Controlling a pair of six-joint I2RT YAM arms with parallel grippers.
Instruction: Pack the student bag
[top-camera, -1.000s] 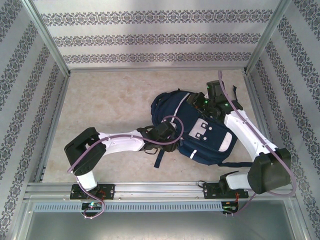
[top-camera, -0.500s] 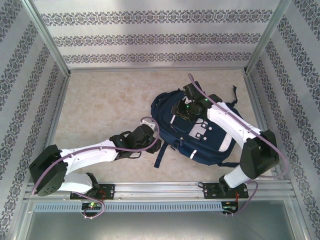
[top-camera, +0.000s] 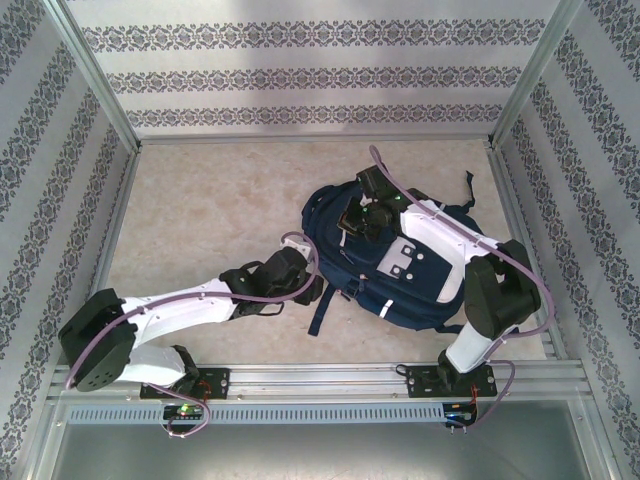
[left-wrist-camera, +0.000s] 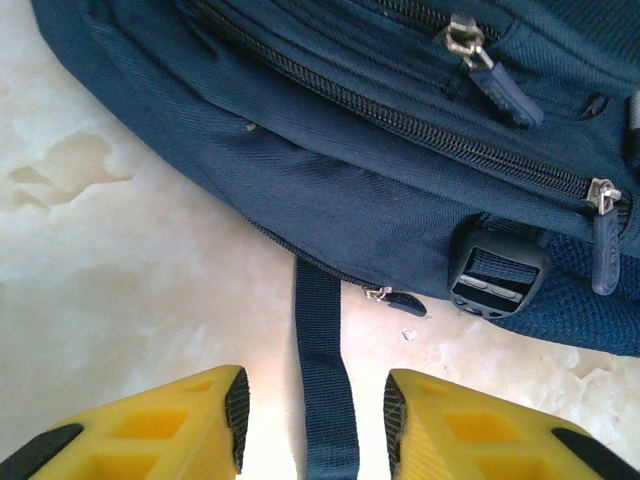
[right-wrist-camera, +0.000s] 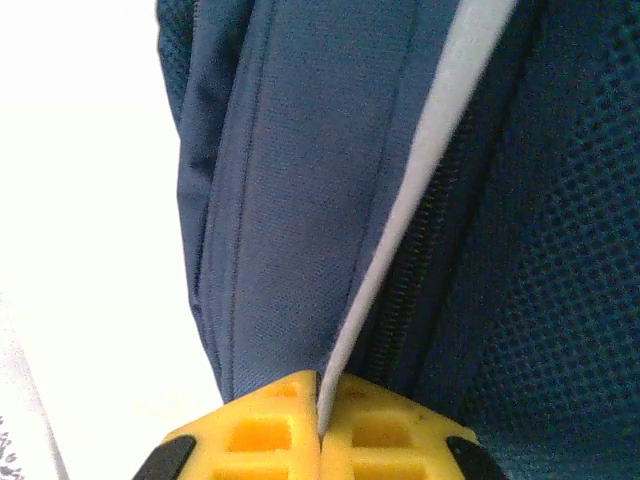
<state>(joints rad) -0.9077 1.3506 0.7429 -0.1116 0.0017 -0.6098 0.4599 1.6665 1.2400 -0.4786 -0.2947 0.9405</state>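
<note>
The backpack lies flat on the right half of the table. It's navy, with thin white stripes, grey-white patches, zipped pockets and a black buckle. The right arm lies across its top and covers part of it. The left gripper is spread, with a loose strap running between its fingers untouched. The right gripper is pressed together on the bag, probably nipping the white stripe, though it's too close up to be sure.
</note>
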